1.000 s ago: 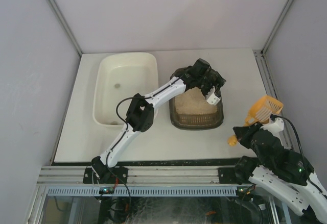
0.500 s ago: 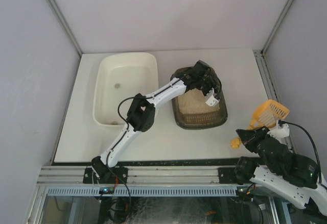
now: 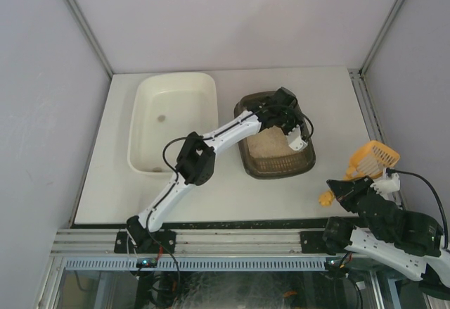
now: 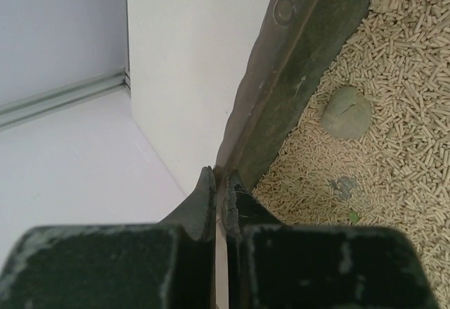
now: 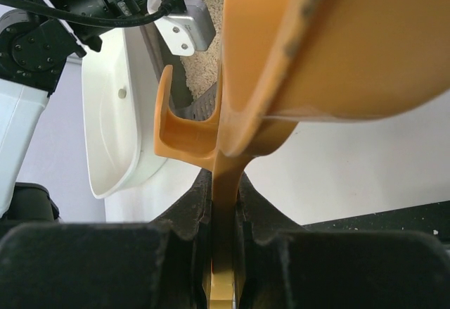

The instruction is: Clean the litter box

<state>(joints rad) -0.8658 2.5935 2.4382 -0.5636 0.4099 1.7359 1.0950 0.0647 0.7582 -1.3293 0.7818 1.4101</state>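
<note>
The left gripper (image 4: 219, 186) is clamping shut on the right rim of the litter box (image 3: 275, 174), which is lying mid-table beside the white tub (image 3: 179, 140), its long axis running far-to-near. The right gripper (image 5: 223, 182), squeezing the orange scoop (image 3: 371, 155) by its handle, is waiting nearer and to the right of the box. Since a second ago the box's near end seems to be swinging rightward, and the scoop arm is drawing back.
</note>
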